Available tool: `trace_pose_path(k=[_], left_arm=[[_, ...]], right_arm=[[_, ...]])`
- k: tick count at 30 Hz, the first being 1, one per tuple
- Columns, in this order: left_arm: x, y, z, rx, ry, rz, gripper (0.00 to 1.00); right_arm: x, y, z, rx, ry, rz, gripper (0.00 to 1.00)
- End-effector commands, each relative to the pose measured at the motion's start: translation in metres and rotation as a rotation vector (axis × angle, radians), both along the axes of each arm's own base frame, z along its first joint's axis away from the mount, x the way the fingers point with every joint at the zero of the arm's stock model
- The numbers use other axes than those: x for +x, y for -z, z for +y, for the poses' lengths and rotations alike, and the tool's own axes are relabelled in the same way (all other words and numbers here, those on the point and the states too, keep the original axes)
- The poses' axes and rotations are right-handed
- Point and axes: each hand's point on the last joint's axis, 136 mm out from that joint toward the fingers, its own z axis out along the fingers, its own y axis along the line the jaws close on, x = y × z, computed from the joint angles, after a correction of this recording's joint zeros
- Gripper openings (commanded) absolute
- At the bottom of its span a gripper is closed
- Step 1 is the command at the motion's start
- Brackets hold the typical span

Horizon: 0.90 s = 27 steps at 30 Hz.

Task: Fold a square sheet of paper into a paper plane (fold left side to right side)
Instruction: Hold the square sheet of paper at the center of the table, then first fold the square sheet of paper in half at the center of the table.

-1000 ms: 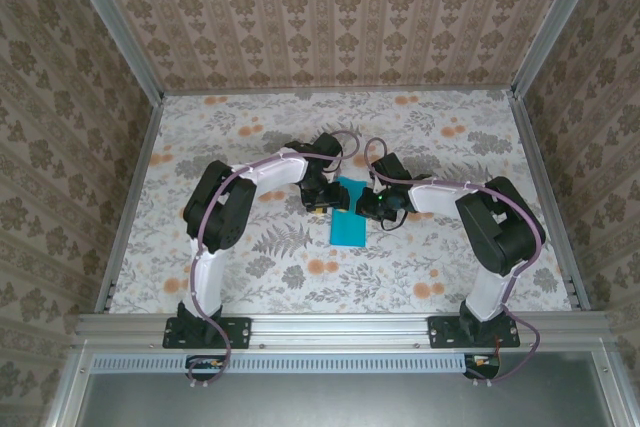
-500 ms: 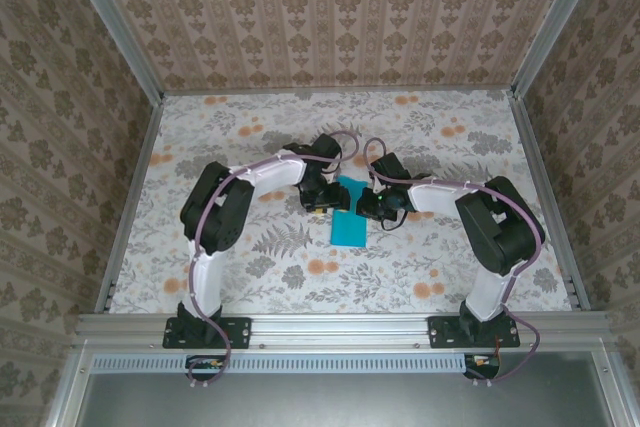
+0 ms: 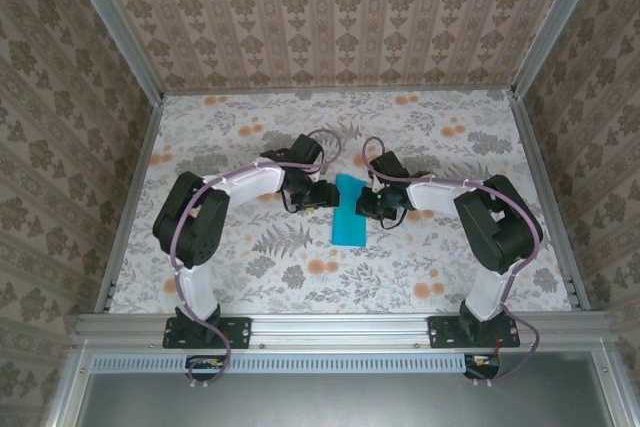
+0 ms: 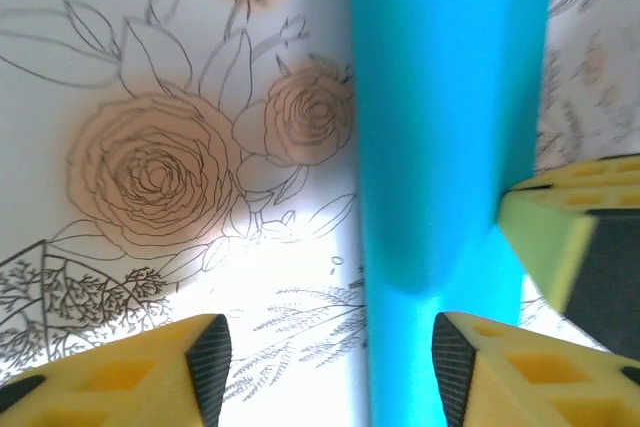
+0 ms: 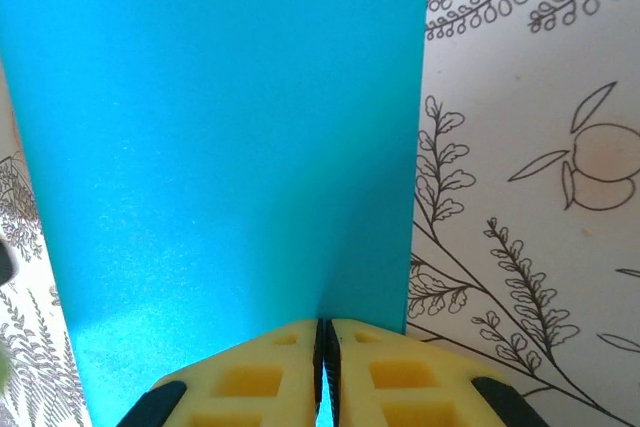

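Since the earlier frame the left arm point(image 3: 190, 227) has been swung out to the left. Its elbow is now nearer the left edge of the counter point(image 3: 250, 282), and the left claw point(image 3: 316, 194) has been drawn slightly back from the sheet of paper point(image 3: 350, 217). The right arm point(image 3: 495, 222) and the sheet are found unmoved.

The sheet is seen folded into a narrow turquoise strip, lying flat near the middle of the counter and running from far to near between the two claws.

In the left wrist view the left claw point(image 4: 325, 362) is held with its fingers point(image 4: 130, 372) well apart, and the strip point(image 4: 440, 97) passes between them, close to the right-hand finger.

In the right wrist view the right claw point(image 5: 322, 367) is pressed together, and its tips are pressed down on the sheet, just inside the right edge.
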Motion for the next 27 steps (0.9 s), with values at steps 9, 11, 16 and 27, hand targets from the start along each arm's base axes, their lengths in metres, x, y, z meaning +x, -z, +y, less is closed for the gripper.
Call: trace_pose_path(k=[9,11,16,27], left_arm=[[-0.008,-0.037,-0.042,-0.280,0.096,-0.005,0.28],[-0.011,-0.031,-0.047,-0.299,0.103,0.023,0.27],[-0.014,-0.008,-0.050,-0.293,0.104,0.078,0.26],[-0.017,0.037,-0.027,-0.151,0.075,0.117,0.26]], right_arm=[[-0.012,0.020,-0.010,-0.080,-0.007,0.064,0.14],[-0.013,0.021,-0.010,-0.080,-0.008,0.067,0.14],[-0.013,0.021,-0.010,-0.082,-0.010,0.071,0.14],[-0.015,0.021,-0.012,-0.100,-0.017,0.076,0.14]])
